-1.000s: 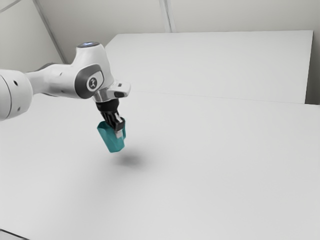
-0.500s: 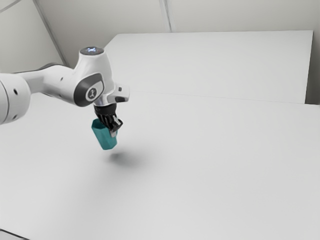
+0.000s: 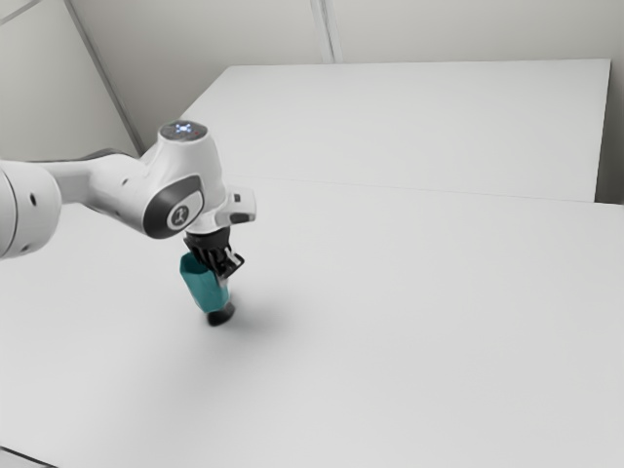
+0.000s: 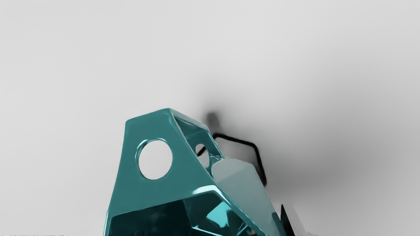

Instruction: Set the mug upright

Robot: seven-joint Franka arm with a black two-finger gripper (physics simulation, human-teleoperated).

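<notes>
the arm (image 3: 178, 200) has just dropped, bringing the mug (image 3: 205, 287) down close to the bench (image 3: 409, 341), left of centre in the exterior view; whether it touches, i can't tell. its mouth faces up but leans to the upper left, so i'd say it isn't quite upright. the jaws (image 3: 226, 272) are clenched on it. one mug, one arm, one bench, one pair of jaws.

Teal mug (image 4: 141, 193) over pale tabletop (image 4: 65, 82)

Exterior view beside the arm (image 3: 117, 190), farther back; wrist view close; both downward, sharing mug (image 3: 202, 284) and table (image 3: 419, 322).
</notes>
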